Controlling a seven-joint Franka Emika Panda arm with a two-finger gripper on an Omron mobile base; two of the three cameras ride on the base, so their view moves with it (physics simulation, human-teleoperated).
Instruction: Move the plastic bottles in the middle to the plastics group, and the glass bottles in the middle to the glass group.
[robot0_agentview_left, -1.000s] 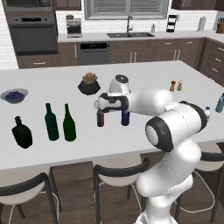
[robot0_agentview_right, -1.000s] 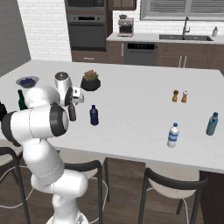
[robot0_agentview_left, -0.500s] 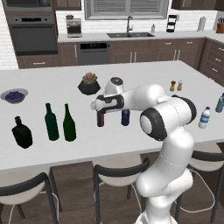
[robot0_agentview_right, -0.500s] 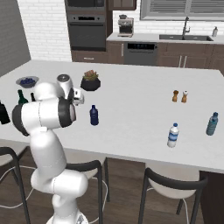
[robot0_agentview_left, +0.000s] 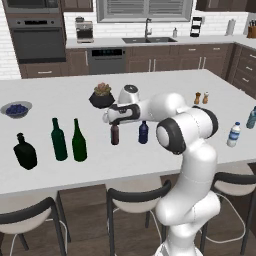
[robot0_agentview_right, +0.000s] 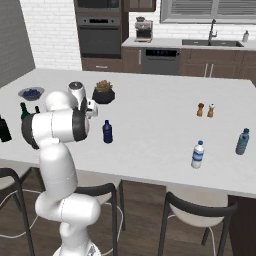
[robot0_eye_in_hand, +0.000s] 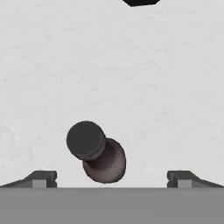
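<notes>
My gripper hangs open just above the slim brown bottle in the middle of the island. From the hand, the brown bottle stands between the open fingertips, nearer the left one and untouched. The stubby dark blue bottle stands just right of it, also seen as the dark blue bottle. At the left stand a sloping-shouldered green bottle, a straight-sided green bottle and a black flask. Far right are the clear water bottle and the teal bottle.
A potted plant sits behind the gripper, and a bowl of blueberries lies at the far left. Salt and pepper shakers stand toward the right. Stools line the island's near edge. A dark shape shows at the hand view's top.
The arm's elbow has swung left and the hand has edged slightly left over the brown bottle. The jaws stay open; no bottle has moved.
</notes>
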